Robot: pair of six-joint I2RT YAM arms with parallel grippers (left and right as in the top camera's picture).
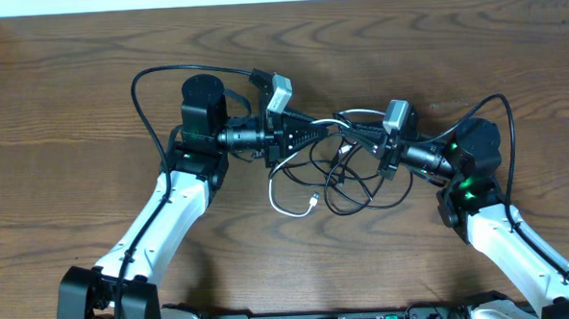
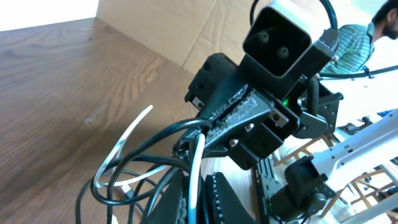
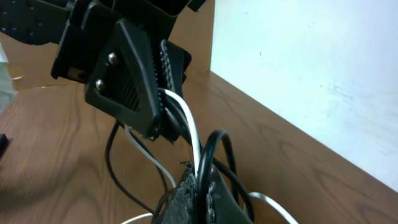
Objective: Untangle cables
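- The left gripper [image 1: 312, 135] is reaching toward the middle of the wooden table [image 1: 70, 92], its fingers pressed together and pinching the cables [image 1: 348, 187].
- The right gripper [image 1: 360, 137] is facing it from the opposite side, just beside it, with its jaws likewise clamped on the same bundle.
- The cables are sitting between the two arms at the table's centre. The short gripped stretch is running left to right from one set of fingertips to the other.
- From that stretch, black loops are hanging down and spreading over the wood toward the robot's side, overlapping one another in rounded coils.
- The white cable [image 1: 285, 206] is curving out below the left gripper in an open loop lying on the table, with its small plug end [image 1: 312, 201] pointing toward the right arm.
- In the left wrist view, the white cable [image 2: 196, 168] is rising from between that arm's own fingers [image 2: 219, 194] up to the tip of the right gripper [image 2: 208, 127], alongside dark cords.
- In the right wrist view, the white cable [image 3: 186, 121] is arching out of the left gripper [image 3: 163, 106] and dropping almost vertically into the right arm's own fingers [image 3: 183, 198], with a black loop [image 3: 214, 146] standing upright beside it.
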